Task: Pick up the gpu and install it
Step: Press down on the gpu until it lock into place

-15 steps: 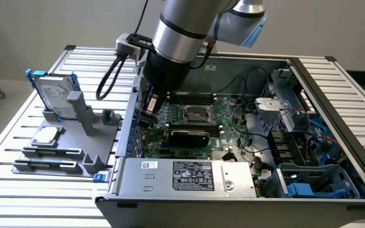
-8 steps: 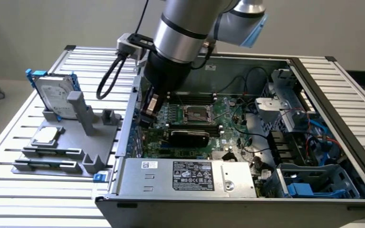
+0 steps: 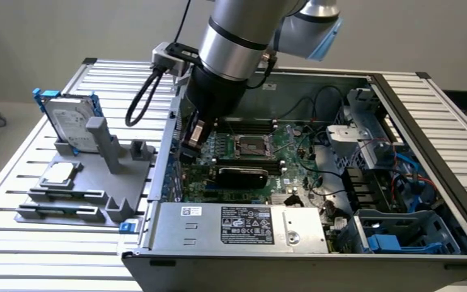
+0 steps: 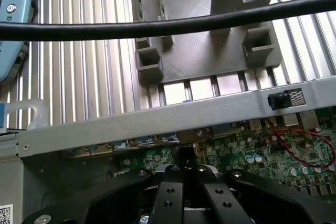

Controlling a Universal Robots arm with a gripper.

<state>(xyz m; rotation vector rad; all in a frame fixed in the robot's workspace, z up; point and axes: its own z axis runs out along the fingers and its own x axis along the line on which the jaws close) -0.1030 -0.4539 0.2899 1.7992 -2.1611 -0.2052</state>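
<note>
Already seated, gpu (image 3: 242, 175) shows black shroud.

Case wall (image 3: 167, 152) beside claw (image 3: 191, 149)

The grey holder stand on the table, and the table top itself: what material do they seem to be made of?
The grey holder stand looks like matte plastic, perhaps 3D-printed: it is evenly dull grey, with blocky posts and slots. The table top looks like bare aluminium: pale silver ribbed slats with a soft sheen. The computer case beside it seems to be sheet steel, though its look leaves this open.
</note>
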